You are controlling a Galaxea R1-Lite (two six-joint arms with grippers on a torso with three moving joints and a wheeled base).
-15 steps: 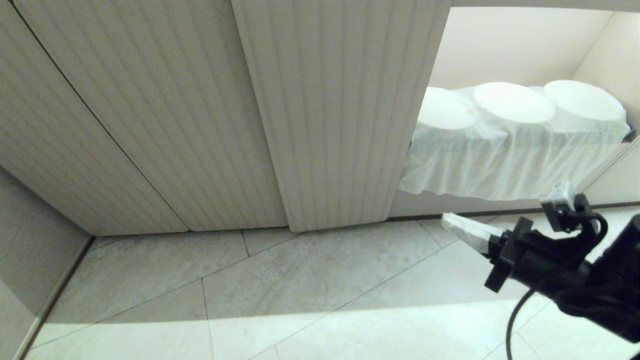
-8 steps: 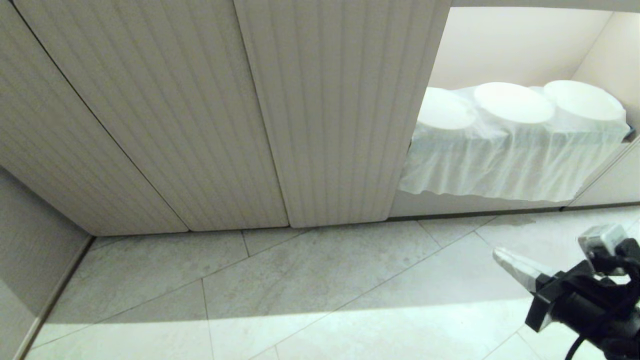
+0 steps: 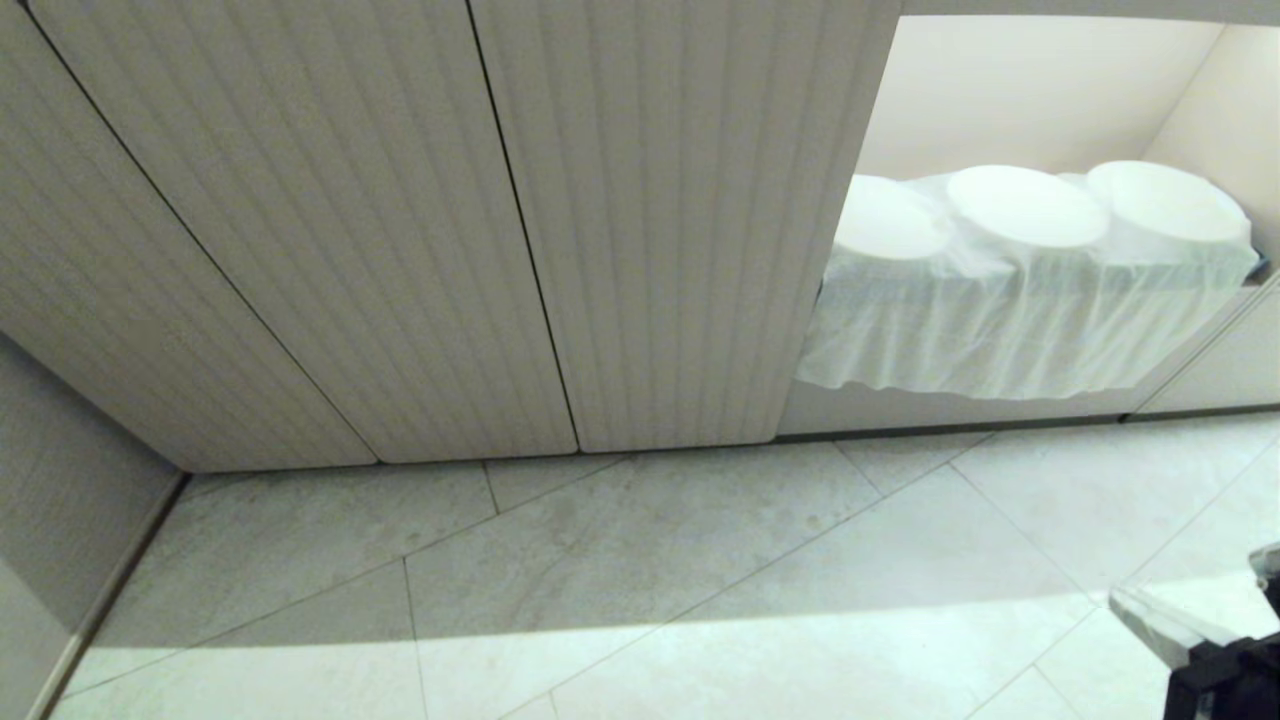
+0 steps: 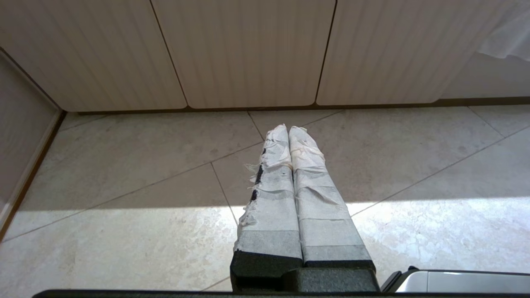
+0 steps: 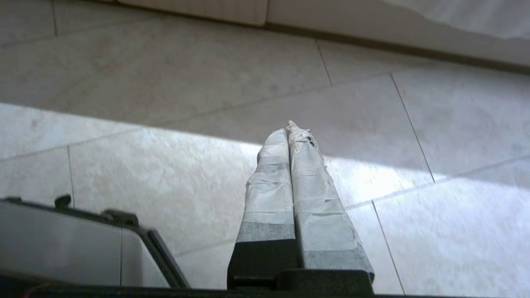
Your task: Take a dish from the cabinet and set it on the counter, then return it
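Tiled floor (image 3: 640,590) before fluted cabinet (image 3: 400,230), doors closed. Right gripper (image 5: 290,132) low, fingers pressed together, empty; left gripper (image 4: 287,134) likewise. Dish unseen.

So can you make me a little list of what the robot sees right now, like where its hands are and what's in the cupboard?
Cabinet doors: shut, ribbed, beige
Open niche: at the right, brightly lit
In the niche: three round white-wrapped stacks under thin white cover
Floor: pale tiles, part sun, part shadow
Right gripper: low over the floor at the right, fingers shut, holding nothing
Left gripper: low over the floor, facing the doors, fingers shut, holding nothing
Dish: none in view
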